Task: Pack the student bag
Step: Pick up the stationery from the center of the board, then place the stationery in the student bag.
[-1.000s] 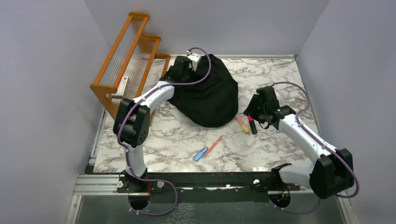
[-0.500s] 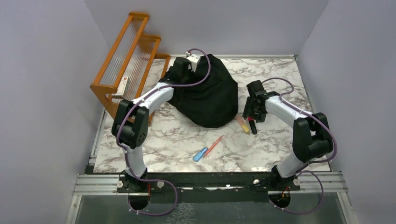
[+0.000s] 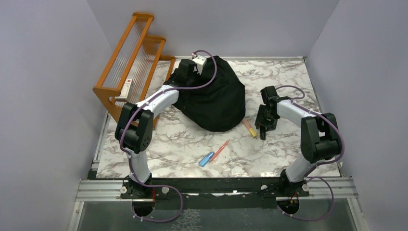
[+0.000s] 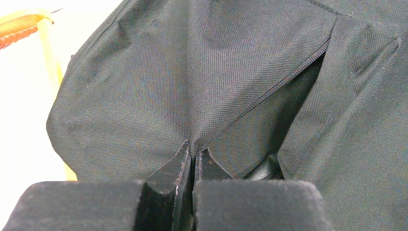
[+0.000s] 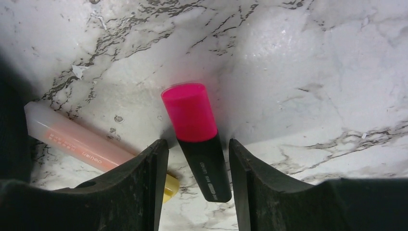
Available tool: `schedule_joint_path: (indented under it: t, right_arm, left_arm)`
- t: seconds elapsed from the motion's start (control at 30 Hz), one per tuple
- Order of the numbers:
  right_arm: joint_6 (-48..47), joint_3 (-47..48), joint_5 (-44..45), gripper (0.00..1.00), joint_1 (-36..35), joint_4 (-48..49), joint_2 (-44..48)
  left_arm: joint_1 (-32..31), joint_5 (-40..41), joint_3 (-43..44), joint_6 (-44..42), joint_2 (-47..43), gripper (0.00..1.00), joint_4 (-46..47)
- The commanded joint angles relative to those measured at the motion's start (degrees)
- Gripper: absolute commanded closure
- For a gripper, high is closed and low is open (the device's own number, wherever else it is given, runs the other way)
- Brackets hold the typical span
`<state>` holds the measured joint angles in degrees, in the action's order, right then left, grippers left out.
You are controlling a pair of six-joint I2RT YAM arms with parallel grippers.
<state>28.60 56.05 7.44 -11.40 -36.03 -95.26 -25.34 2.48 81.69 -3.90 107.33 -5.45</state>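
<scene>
The student bag [image 3: 214, 96] is a big black fabric backpack at the back middle of the table; in the left wrist view [image 4: 144, 82] its fabric and a zip seam fill the frame. My left gripper [image 4: 193, 154] is shut on a fold of the bag's fabric at its back left. My right gripper [image 5: 198, 149] is open, its fingers either side of a black highlighter with a pink cap [image 5: 199, 139] lying on the table, also seen from above [image 3: 261, 131]. A peach highlighter with a yellow end [image 5: 82, 144] lies just left of it.
A blue highlighter and an orange pen [image 3: 213, 153] lie on the marble table [image 3: 288, 72] in front of the bag. An orange wooden rack [image 3: 132, 57] stands at the back left. Lilac walls close in three sides.
My right arm has swung in and lowered its open gripper over the pink-capped highlighter. The left gripper has kept its hold on the bag.
</scene>
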Motion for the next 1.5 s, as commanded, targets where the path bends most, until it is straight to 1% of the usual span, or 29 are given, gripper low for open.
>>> schedule_joint_path:
  t: [0.0, 0.17, 0.27, 0.3, 0.4, 0.53, 0.63, 0.73, 0.83, 0.87, 0.93, 1.13, 1.37, 1.47]
  right_arm:
    - [-1.28, -1.20, -1.92, 0.48, -0.03, 0.54, -1.57]
    - [-0.70, -1.48, -1.77, 0.65, -0.03, 0.92, 0.40]
    - [-0.35, -1.29, -2.07, 0.78, -0.03, 1.07, 2.35]
    - [-0.23, -1.25, -1.55, 0.80, -0.03, 1.06, 3.22]
    - [-0.30, -0.11, 0.70, 0.84, -0.03, 1.10, 6.81]
    - [-0.87, 2.87, 1.83, 0.94, -0.02, 4.27, 14.81]
    - [-1.05, 3.09, -4.05, 0.99, -0.03, 13.21, 20.42]
    - [4.60, 2.66, -13.85, 0.99, -0.03, 22.75, 21.84]
    - [14.53, 2.00, -23.52, 0.99, -0.22, 33.22, 19.24]
    - [16.90, 1.83, -25.81, 0.99, -0.66, 37.29, 17.88]
    - [18.52, 4.07, -28.34, 0.99, -2.23, 41.32, 14.27]
    - [19.23, 15.61, -34.74, 0.99, -6.77, 39.86, 1.63]
    - [19.18, 25.58, -35.46, 0.99, -13.86, 32.10, -10.14]
    - [18.71, 29.44, -35.93, 0.99, -15.69, 28.13, -14.74]
  left_arm:
    - [0.21, -1.42, 0.36, -0.05, -1.34, 1.00, 0.39]
    - [0.21, -1.95, 0.40, 0.03, -1.16, 1.00, 0.40]
    - [0.21, -2.10, 0.48, 0.11, -0.92, 1.00, 0.34]
    - [0.21, -2.19, 0.55, 0.12, -0.90, 1.00, 0.34]
    - [0.21, -2.35, 0.58, 0.08, -0.99, 1.00, 0.26]
    - [0.27, -1.91, 0.70, -0.04, -0.88, 1.00, 0.19]
    - [0.29, -2.41, 0.73, 0.29, -0.87, 1.00, 0.29]
    - [0.25, -2.40, 0.56, 0.54, -0.81, 1.00, 0.49]
    - [0.29, -2.47, 0.52, 0.80, -0.93, 1.00, 0.64]
    - [0.29, -3.74, 0.52, 0.92, -0.97, 1.00, 0.69]
    - [0.29, -4.18, 0.41, 1.00, -1.18, 1.00, 0.88]
    - [0.25, -4.41, -0.03, 1.00, -1.58, 1.00, 1.35]
    - [0.25, -4.52, -0.19, 1.13, -1.81, 1.00, 1.66]
    - [0.25, -4.44, -0.26, 1.31, -1.90, 1.00, 1.78]
